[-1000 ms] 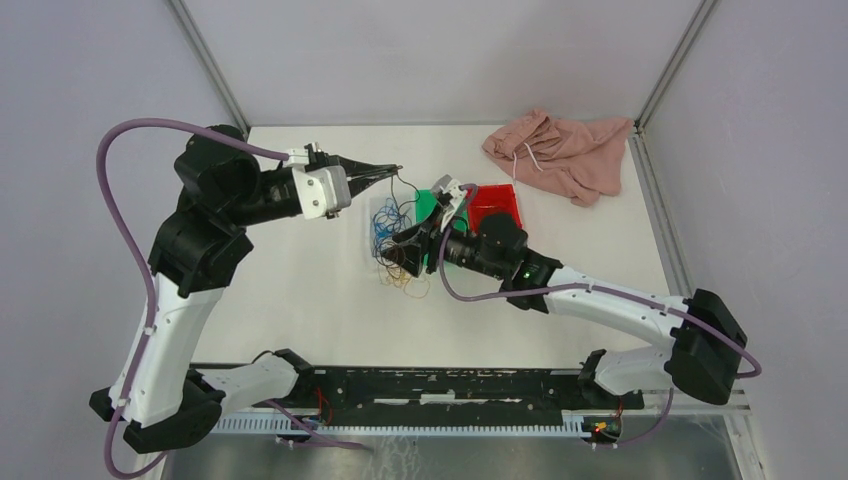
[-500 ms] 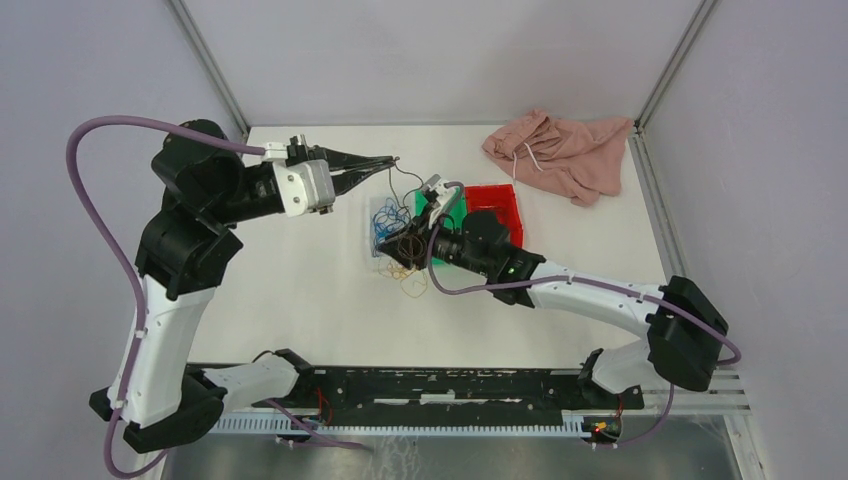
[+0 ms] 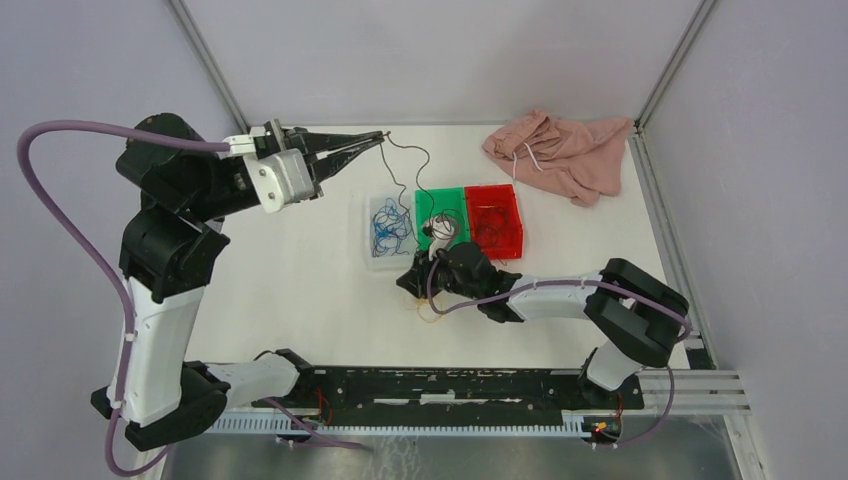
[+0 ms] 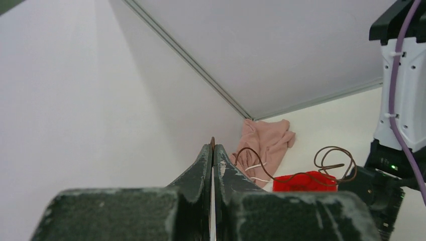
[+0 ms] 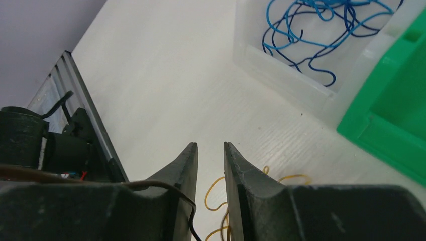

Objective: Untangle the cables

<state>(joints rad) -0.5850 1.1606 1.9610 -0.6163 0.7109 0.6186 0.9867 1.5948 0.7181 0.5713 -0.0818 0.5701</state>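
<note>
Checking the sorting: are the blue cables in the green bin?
No, the blue cables lie in the clear bin, beside the green bin.

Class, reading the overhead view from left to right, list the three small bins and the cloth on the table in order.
clear bin → green bin → red bin → pink cloth

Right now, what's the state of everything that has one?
left gripper: shut on dark red cable, held raised
right gripper: open, narrow gap, nothing held
yellow cable: loose on table under right gripper
blue cables: tangled in clear bin
pink cloth: crumpled
</note>
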